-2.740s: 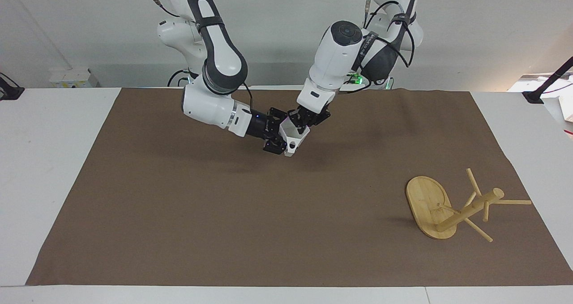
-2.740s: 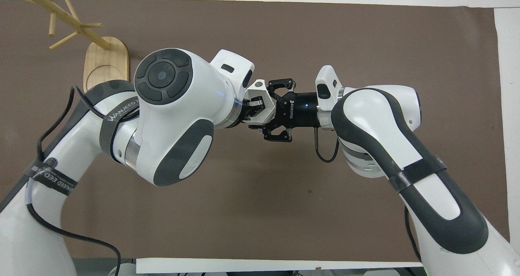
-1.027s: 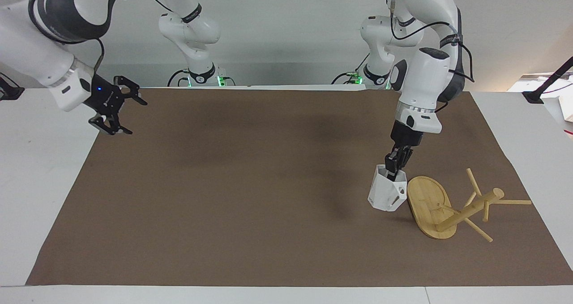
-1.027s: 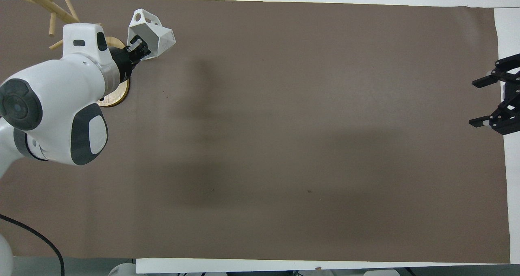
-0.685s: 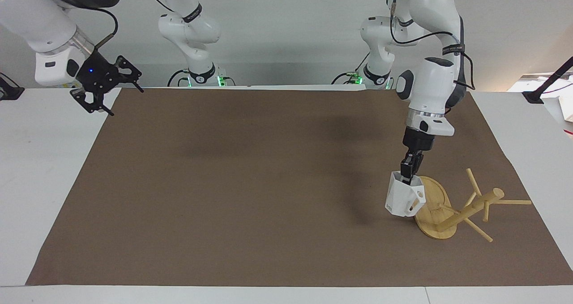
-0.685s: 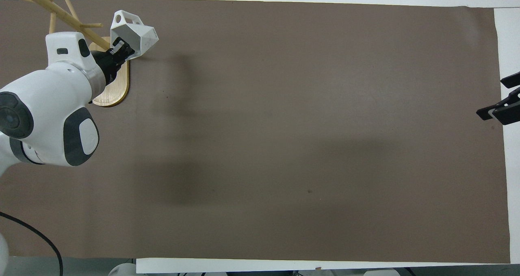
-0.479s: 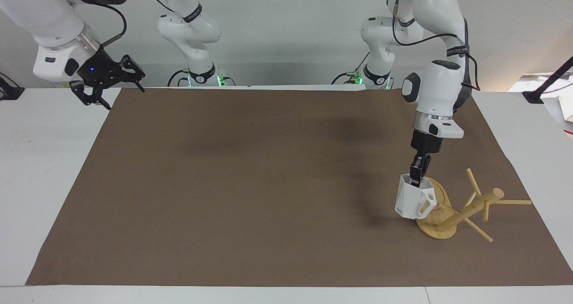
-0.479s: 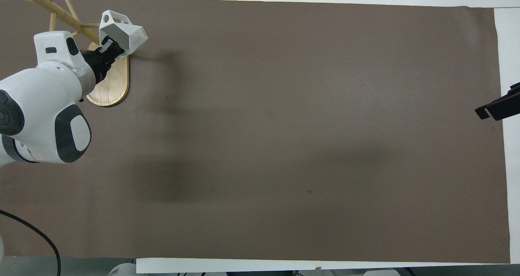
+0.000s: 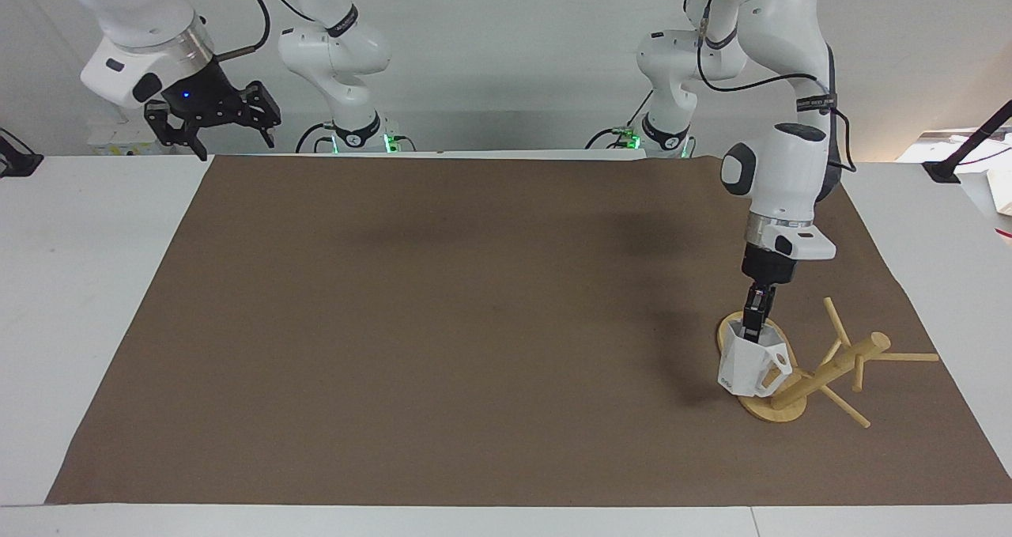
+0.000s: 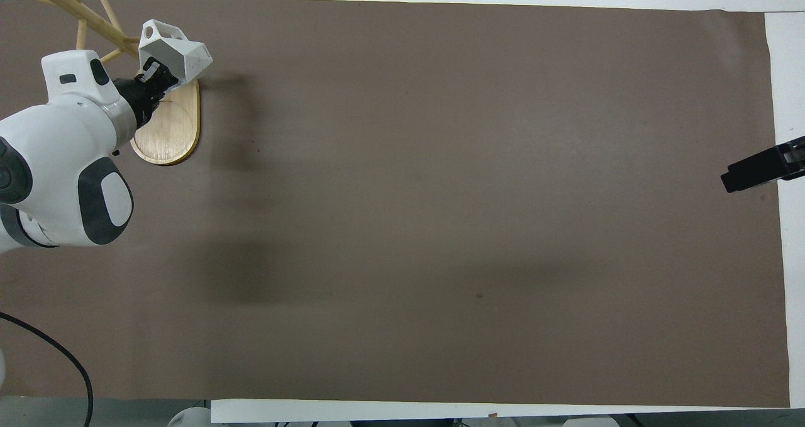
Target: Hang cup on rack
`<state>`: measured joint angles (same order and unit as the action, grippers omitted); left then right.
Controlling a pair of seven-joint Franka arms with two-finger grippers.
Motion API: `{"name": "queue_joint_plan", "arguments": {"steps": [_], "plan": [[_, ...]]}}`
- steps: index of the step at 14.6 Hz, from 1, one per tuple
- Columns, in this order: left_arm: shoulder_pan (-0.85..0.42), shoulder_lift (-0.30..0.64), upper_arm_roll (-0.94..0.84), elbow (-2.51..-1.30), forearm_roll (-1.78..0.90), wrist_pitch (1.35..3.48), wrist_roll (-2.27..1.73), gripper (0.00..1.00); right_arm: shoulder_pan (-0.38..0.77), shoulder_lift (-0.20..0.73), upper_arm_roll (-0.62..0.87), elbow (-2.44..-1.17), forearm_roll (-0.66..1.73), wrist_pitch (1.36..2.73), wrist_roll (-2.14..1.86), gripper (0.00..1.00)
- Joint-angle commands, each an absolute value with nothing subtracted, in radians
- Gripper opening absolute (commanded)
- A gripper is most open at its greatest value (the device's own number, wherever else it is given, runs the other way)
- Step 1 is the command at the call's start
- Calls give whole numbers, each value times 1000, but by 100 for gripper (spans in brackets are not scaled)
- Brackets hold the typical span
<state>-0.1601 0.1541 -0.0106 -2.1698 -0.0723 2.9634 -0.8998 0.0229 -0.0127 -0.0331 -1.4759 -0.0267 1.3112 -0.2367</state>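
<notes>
The white faceted cup (image 9: 743,367) hangs from my left gripper (image 9: 753,325), which is shut on its rim with one finger inside. The cup is over the oval base of the bamboo rack (image 9: 779,410), near the left arm's end of the table. Its handle with the hole points at the rack's post (image 9: 830,371), which slants low toward that end. I cannot tell whether handle and peg touch. In the overhead view the cup (image 10: 175,53) and left gripper (image 10: 153,75) cover the rack's base (image 10: 166,131) where the post starts. My right gripper (image 9: 237,148) is open and empty, raised at the right arm's end; one finger (image 10: 758,170) shows overhead.
A brown mat (image 9: 474,323) covers most of the white table (image 9: 79,300). A black stand (image 9: 968,153) is at the table's corner by the left arm's end.
My left gripper has carried the cup sideways and down, from beside the rack's base to over it, handle nearer the post. My right gripper has risen and moved out to the right arm's end.
</notes>
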Motion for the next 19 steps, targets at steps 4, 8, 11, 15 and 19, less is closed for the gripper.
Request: {"name": "queue_joint_plan", "arguments": {"steps": [4,8,11,15,19], "plan": [[-110,149,-21,-2171,-81,2964,-874,0,28,-15,-43,-1532,-18,1336,-201,100],[-59,155,-14,-2135,-71,2915,-798,79,32,-12,-43,-1511,-20,1332,-150,100],[-43,140,-11,-2134,-71,2774,-704,100,35,-18,-40,-1516,-20,1330,-144,100],[-3,57,-11,-2134,-69,2472,-580,100,35,-20,-25,-1517,-18,1330,-132,100],[51,-67,-11,-2061,-58,2156,-364,100,34,-18,-25,-1514,-20,1325,-103,100]]}}
